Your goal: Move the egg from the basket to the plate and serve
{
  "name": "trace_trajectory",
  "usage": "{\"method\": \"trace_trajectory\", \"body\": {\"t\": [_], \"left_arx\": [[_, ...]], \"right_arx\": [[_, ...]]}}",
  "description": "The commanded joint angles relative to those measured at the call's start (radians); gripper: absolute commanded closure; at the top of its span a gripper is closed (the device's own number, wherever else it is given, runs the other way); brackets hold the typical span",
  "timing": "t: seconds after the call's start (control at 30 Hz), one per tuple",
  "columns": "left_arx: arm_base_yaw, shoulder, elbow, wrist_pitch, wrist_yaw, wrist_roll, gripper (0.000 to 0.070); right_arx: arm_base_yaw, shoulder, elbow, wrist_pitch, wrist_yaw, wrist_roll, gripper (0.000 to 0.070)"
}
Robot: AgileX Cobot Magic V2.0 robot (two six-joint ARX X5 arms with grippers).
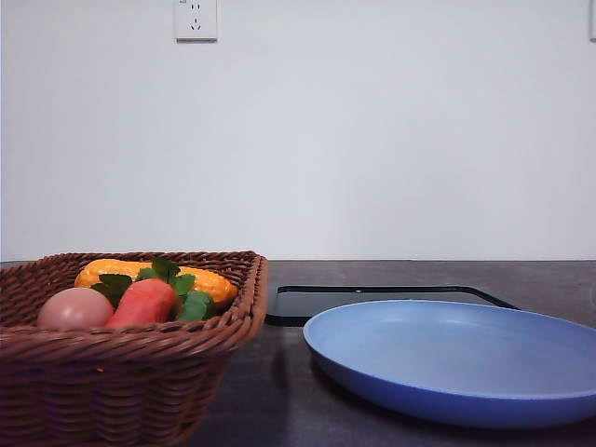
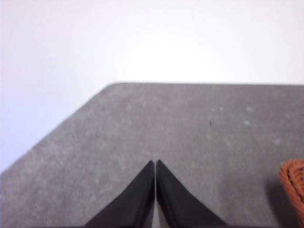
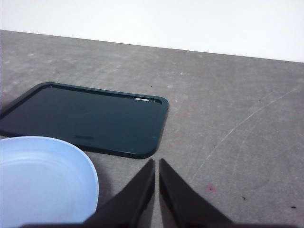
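The egg point(image 1: 74, 309) lies in the basket point(image 1: 140, 349) beside the carrot point(image 1: 144, 302), and the plate point(image 1: 447, 358) just beside the basket is bare, so nothing is done yet; left gripper point(image 2: 155, 164) and right gripper point(image 3: 156, 162) are pressed closed, holding nothing

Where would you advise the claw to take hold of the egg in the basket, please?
Grip the egg across its rounded middle, coming from above. It lies low in the basket, with the rim in front and the carrot close on its right, so a sideways approach looks blocked. Its top is bare. The left claw is probably the nearer.
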Motion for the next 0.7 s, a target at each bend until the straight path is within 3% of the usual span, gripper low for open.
{"method": "trace_trajectory", "body": {"t": [0.0,0.13,0.33,0.47,0.67], "left_arx": [[0.001,-0.001,0.000,0.019,-0.003,0.024,0.0700],[0.001,-0.001,0.000,0.022,-0.003,-0.069,0.0700],[0.001,-0.001,0.000,0.024,-0.001,-0.392,0.0700],[0.001,-0.001,0.001,0.068,0.027,-0.556,0.0700],[0.001,0.004,0.032,0.089,0.171,-0.583,0.0700]], "right_arx": [[0.002,-0.002,-0.003,0.011,-0.003,0.056,0.0700],[0.002,-0.002,-0.003,0.011,-0.002,0.180,0.0700],[0.002,-0.002,0.000,0.011,-0.003,0.368,0.0700],[0.002,-0.002,0.013,0.007,-0.046,0.428,0.0700],[0.001,0.000,0.095,-0.073,-0.049,0.430,0.0700]]}}
